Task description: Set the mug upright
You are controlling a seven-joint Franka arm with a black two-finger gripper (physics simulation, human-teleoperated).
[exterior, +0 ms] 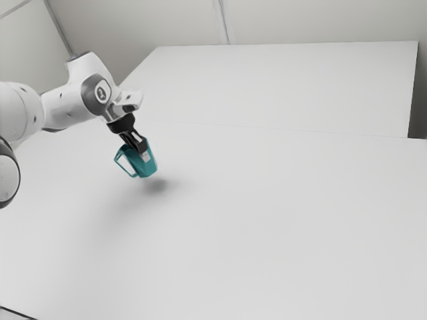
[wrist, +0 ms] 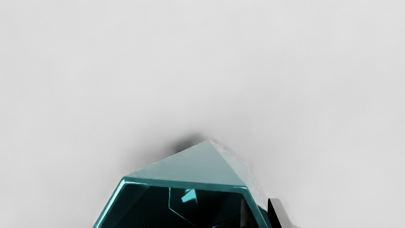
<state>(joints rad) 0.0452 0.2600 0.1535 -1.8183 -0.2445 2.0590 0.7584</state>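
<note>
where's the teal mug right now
In the exterior view, the mug is left of centre, held in the gripper above the table, over its own shadow.

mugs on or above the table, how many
1: the teal mug, tilted, held up off the table with its wall between the fingers.
</note>
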